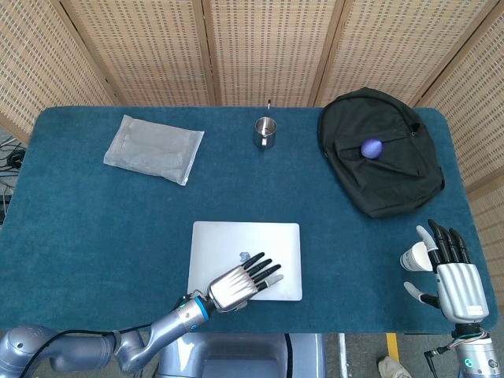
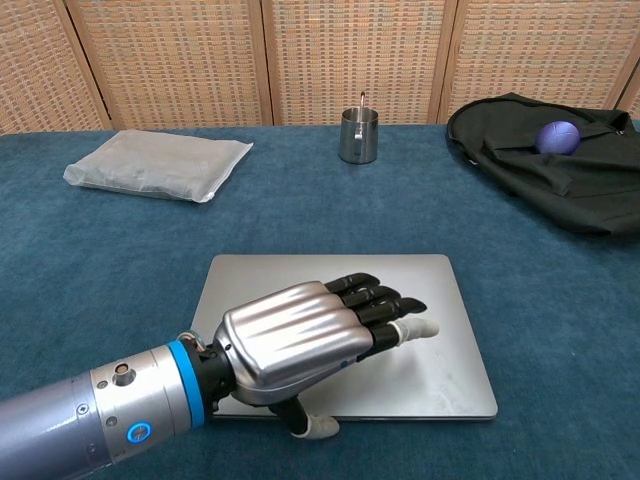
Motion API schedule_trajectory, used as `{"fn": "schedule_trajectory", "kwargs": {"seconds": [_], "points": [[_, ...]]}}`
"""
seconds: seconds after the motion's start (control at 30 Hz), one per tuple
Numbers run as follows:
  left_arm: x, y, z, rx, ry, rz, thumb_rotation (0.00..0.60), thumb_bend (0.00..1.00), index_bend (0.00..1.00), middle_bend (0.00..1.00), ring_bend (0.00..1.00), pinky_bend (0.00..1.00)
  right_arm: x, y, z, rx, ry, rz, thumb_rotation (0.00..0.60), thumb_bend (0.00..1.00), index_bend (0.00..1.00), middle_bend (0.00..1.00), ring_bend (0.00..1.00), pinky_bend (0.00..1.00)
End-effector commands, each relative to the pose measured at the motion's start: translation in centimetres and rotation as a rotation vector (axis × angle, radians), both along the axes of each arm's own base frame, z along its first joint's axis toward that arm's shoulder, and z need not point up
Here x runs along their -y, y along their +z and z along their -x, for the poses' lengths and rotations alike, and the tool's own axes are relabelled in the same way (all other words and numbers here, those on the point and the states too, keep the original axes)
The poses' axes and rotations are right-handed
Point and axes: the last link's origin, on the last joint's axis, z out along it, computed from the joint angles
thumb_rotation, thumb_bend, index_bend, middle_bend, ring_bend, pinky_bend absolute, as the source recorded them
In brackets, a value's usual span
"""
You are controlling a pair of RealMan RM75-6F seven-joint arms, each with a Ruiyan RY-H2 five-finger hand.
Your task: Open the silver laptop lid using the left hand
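While the closed laptop [image 2: 340, 330] is lying flat, its 7 o'clock corner is being covered by the left hand [image 2: 310, 345], fingers extended, nothing gripped.

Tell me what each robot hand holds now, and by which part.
Nothing is held. The left robot hand lies over the closed silver laptop; the right robot hand is open.

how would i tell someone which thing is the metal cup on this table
Start at the far edge of the blue carpeted table, roughly midway along it. Between the grey padded pouch and the black backpack stands a small shiny steel cup. It is the only upright, reflective thing there, far beyond the closed silver laptop.
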Motion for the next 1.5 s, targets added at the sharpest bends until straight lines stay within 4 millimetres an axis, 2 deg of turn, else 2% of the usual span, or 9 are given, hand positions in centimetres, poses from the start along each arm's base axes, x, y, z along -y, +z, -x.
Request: {"fn": "schedule_trajectory", "kwargs": {"seconds": [0.03,0.37,0.57,0.7,0.87,0.97,1.27,1.37,1.5], "points": [[-0.1,0.1,0.0,0.002,-0.003,-0.006,0.600,0.37,0.00,0.00,0.00,0.00,0.0,0.0,0.0,0.001,-0.001,0.000,0.600,0.00,0.05,0.00,0.00,0.00],[-0.6,0.5,0.0,0.005,-0.004,-0.034,0.600,0.38,0.00,0.00,0.00,0.00,0.0,0.0,0.0,0.004,0.000,-0.003,0.600,0.00,0.05,0.00,0.00,0.00],[-2.0,0.7,0.1,-0.022,-0.012,-0.160,0.600,0.39,0.00,0.00,0.00,0.00,0.0,0.0,0.0,0.008,0.000,-0.002,0.600,0.00,0.05,0.00,0.00,0.00],[-2.5,0.8,-0.5,0.001,0.047,-0.264,0.600,0.46,0.00,0.00,0.00,0.00,0.0,0.0,0.0,0.010,-0.001,-0.004,0.600,0.00,0.05,0.00,0.00,0.00],[-3.5,1.6,-1.7,0.094,0.130,-0.291,0.600,0.45,0.00,0.00,0.00,0.00,0.0,0.0,0.0,0.011,-0.002,-0.006,0.600,0.00,0.05,0.00,0.00,0.00],[-4.8,1.8,-2.0,0.117,0.206,-0.293,0.600,0.45,0.00,0.00,0.00,0.00,0.1,-0.1,0.1,0.013,-0.003,-0.010,0.600,0.00,0.05,0.00,0.00,0.00],[-7.7,1.1,-0.6,0.029,0.282,-0.338,0.600,0.45,0.00,0.00,0.00,0.00,0.1,-0.1,0.1,0.018,-0.001,-0.014,0.600,0.00,0.05,0.00,0.00,0.00],[-8.1,1.1,-0.3,0.026,0.288,-0.336,0.600,0.45,0.00,0.00,0.00,0.00,0.1,-0.3,0.0,0.012,0.003,-0.022,0.600,0.00,0.05,0.00,0.00,0.00],[-8.3,1.4,-0.4,0.052,0.287,-0.319,0.600,0.45,0.00,0.00,0.00,0.00,0.2,-0.8,-0.3,0.010,0.021,-0.035,0.600,0.00,0.10,0.00,0.00,0.00]]}}
